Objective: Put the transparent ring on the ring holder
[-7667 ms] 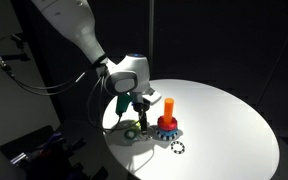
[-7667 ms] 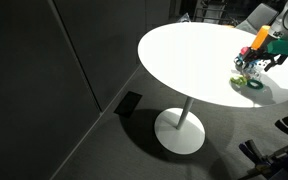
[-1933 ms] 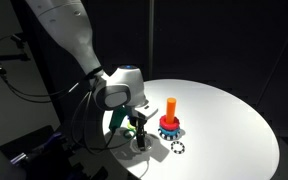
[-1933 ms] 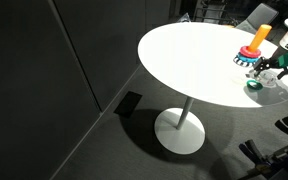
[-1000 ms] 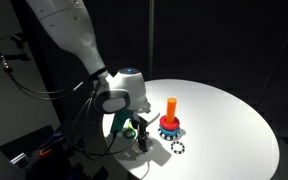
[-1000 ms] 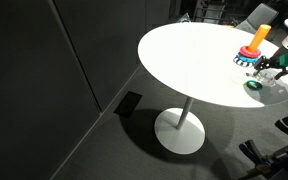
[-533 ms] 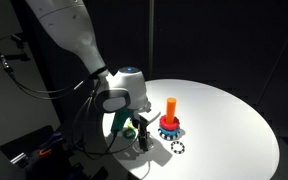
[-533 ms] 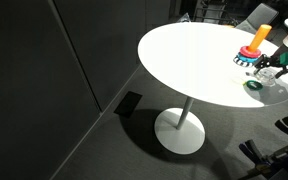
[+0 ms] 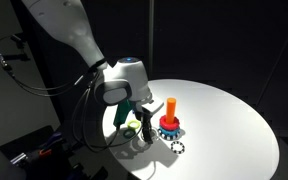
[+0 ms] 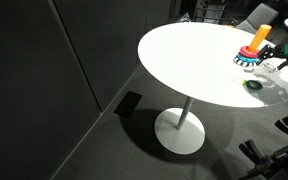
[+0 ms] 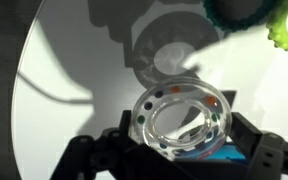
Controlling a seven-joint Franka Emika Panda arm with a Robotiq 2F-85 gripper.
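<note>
In the wrist view my gripper (image 11: 182,143) is shut on the transparent ring (image 11: 179,117), a clear ring with small coloured dots inside, held tilted above the white table. In both exterior views the gripper (image 9: 144,113) (image 10: 274,62) hangs a little above the table, just beside the ring holder (image 9: 169,124) (image 10: 252,52), an orange peg on a red-and-blue base. The held ring is faint but can be made out in the second exterior view.
A green-yellow ring (image 9: 130,128) (image 10: 254,85) (image 11: 246,14) lies on the round white table (image 9: 224,120) below the gripper. A black ring with white dots (image 9: 177,148) lies well in from the table's edge, in front of the holder. The surroundings are dark.
My gripper has risen off the table with the transparent ring in it and moved a little toward the ring holder. The green ring now lies uncovered.
</note>
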